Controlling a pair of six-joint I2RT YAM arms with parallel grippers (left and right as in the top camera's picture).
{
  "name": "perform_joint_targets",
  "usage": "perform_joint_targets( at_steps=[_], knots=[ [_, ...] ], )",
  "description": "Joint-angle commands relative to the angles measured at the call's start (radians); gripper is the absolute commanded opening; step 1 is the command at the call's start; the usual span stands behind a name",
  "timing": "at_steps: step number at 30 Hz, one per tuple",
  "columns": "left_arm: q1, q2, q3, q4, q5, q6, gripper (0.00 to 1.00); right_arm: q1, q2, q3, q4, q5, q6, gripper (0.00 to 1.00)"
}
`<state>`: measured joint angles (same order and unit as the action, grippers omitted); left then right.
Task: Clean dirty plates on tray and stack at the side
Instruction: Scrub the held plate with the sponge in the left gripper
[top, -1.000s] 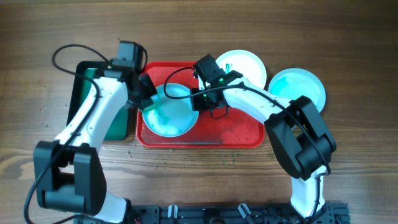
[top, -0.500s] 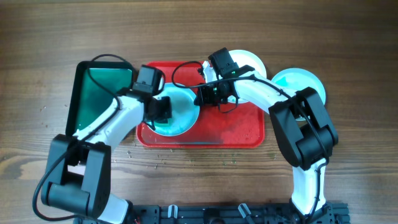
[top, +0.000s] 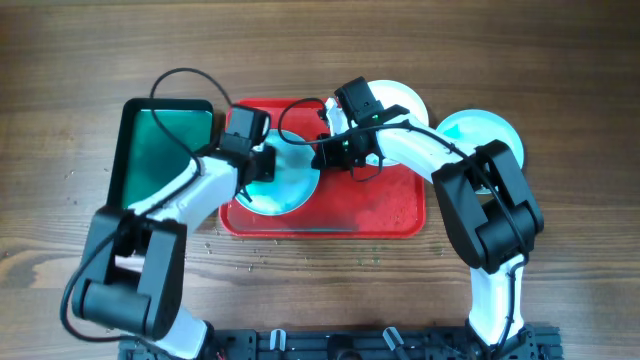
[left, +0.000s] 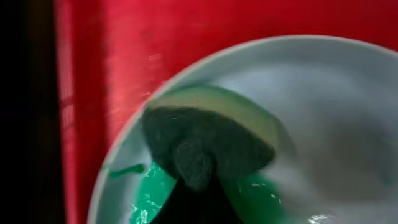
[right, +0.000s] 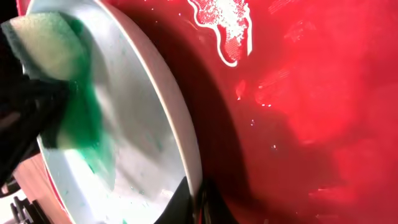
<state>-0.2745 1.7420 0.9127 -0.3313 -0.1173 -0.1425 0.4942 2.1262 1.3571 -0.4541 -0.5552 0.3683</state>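
Observation:
A white plate (top: 290, 185) smeared with teal lies on the red tray (top: 380, 210), its right edge raised. My right gripper (top: 325, 155) is shut on the plate's rim (right: 180, 124), one finger inside and one outside (right: 200, 200). My left gripper (top: 258, 165) is shut on a sponge (left: 205, 143) with a dark scouring face and yellow-green foam. It presses the sponge on the plate's left part (left: 311, 93). The sponge also shows in the right wrist view (right: 43, 37). Two more plates lie at the right: a mostly white one (top: 400, 100) and a teal-smeared one (top: 485, 135).
A dark green tray (top: 165, 150) lies left of the red tray. The red tray's floor (right: 298, 93) is wet, with foam specks. Both arms cross over the tray's upper half. Wooden tabletop (top: 320, 50) surrounds everything.
My left gripper swept the sponge from the plate's upper left down across its left side and back up a little. My right gripper shifted slightly up and right, still on the rim.

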Motion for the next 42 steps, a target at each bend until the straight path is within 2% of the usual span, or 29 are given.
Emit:
perform_joint_targets(
  at_steps=[1,3,7,10,12,13,16,18,22,25,27,29,30,31,33,38,42],
  knots=[
    [0.051,0.054,-0.01,-0.117,-0.157,-0.261,0.04,0.005,0.024,-0.007,0.003,-0.052,-0.013,0.04],
    [0.052,0.05,-0.009,-0.182,-0.092,-0.312,0.04,0.005,0.024,-0.007,0.005,-0.052,-0.013,0.04],
    [0.051,0.043,0.012,-0.291,0.219,-0.303,0.04,0.005,0.024,-0.007,0.006,-0.052,-0.014,0.04],
    [0.051,0.043,0.025,-0.297,0.525,-0.13,0.04,0.005,0.024,-0.007,0.005,-0.052,-0.014,0.04],
    [0.051,0.043,0.026,-0.294,0.77,0.053,0.04,0.005,0.024,-0.007,0.005,-0.052,-0.014,0.04],
    [0.051,0.043,0.026,-0.294,0.811,0.092,0.04,0.005,0.024,-0.007,0.005,-0.052,-0.013,0.04],
    [0.051,0.043,0.026,-0.259,0.785,0.116,0.04,0.005,0.024,-0.007,0.005,-0.052,-0.014,0.04],
    [0.051,0.043,0.026,-0.211,0.648,0.062,0.04,0.005,0.024,-0.007,0.004,-0.052,-0.014,0.04],
    [0.051,0.043,0.026,-0.131,0.06,-0.261,0.04,0.005,0.024,-0.007,0.005,-0.051,-0.014,0.04],
    [0.051,0.043,0.026,-0.129,-0.177,-0.366,0.04,0.005,0.024,-0.007,0.005,-0.051,-0.014,0.04],
    [0.051,0.043,0.026,-0.146,-0.234,-0.407,0.04,0.005,0.024,-0.007,0.005,-0.051,-0.014,0.04],
    [0.051,0.043,0.026,-0.19,-0.239,-0.473,0.04,0.005,0.024,-0.007,0.005,-0.048,-0.013,0.04],
    [0.051,0.043,0.026,-0.234,-0.235,-0.543,0.04,0.005,0.024,-0.007,0.005,-0.048,-0.013,0.04],
    [0.051,0.043,0.026,-0.286,-0.198,-0.629,0.04,0.005,0.024,-0.007,0.005,-0.048,-0.013,0.04],
    [0.051,0.043,0.025,-0.349,-0.059,-0.697,0.04,0.005,0.024,-0.007,0.005,-0.048,-0.013,0.04],
    [0.038,0.043,0.024,-0.388,0.374,-0.703,0.04,0.005,0.024,-0.007,0.005,-0.048,-0.013,0.04],
    [0.028,0.043,0.024,-0.383,0.608,-0.702,0.04,0.005,0.024,-0.007,0.005,-0.048,-0.013,0.04]
  ],
)
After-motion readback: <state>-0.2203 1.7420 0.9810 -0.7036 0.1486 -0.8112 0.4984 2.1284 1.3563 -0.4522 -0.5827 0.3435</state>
